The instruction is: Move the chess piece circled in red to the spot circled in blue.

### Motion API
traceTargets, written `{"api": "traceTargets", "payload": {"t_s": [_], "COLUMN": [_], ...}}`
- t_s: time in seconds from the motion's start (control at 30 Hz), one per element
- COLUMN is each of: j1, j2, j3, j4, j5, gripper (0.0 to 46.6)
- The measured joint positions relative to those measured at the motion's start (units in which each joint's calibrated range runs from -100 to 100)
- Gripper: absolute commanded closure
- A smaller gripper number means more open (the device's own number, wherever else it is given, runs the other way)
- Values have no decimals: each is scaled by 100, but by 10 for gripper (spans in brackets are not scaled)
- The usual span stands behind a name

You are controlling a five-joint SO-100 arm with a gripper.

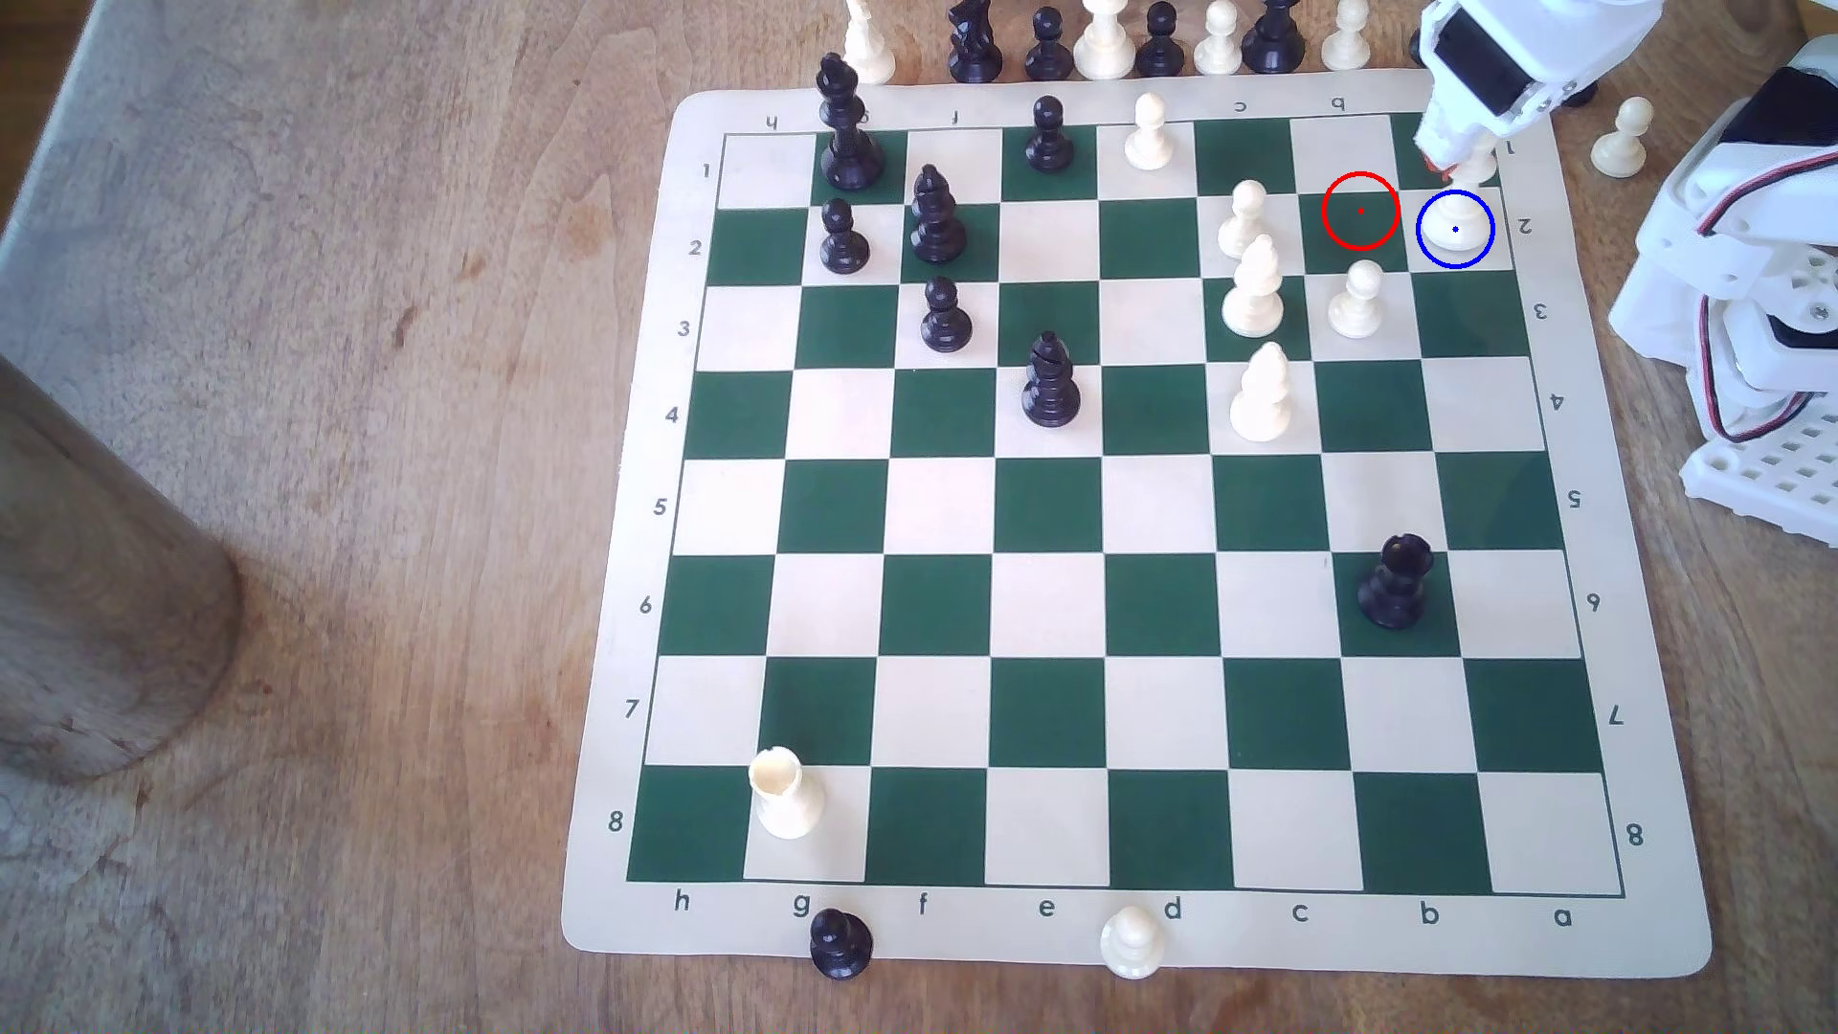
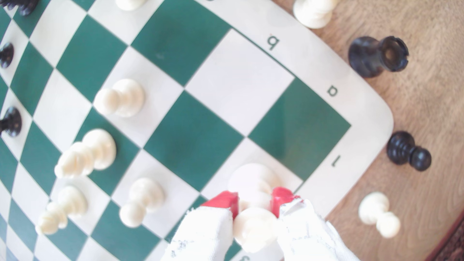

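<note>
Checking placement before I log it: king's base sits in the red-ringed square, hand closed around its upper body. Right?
Not quite. The king stands with its base in the blue ring, not the red one; the exterior view shows the red ring holding no piece. The hand is closed around its lower body, not the upper.

The white arm reaches down from the exterior view's upper right, wrist bent so the end effector (image 1: 1454, 171) points at the surface. Its two red-tipped fingers (image 2: 224, 200), wrapped in white tape, press against a cream piece between them.
</note>
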Motion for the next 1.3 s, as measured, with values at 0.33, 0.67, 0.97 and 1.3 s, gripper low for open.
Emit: {"api": "traceTargets", "payload": {"t_s": [0.33,0.67,0.97,1.3], "j1": [0,0,-280,-1069], "j2": [0,-511,-1215,-1550], "j3": [0,0,-316,-362], "j4": [199,1203,2255,1594], "j5": [83,68,98,-161], "gripper": [265,267,283,464]}}
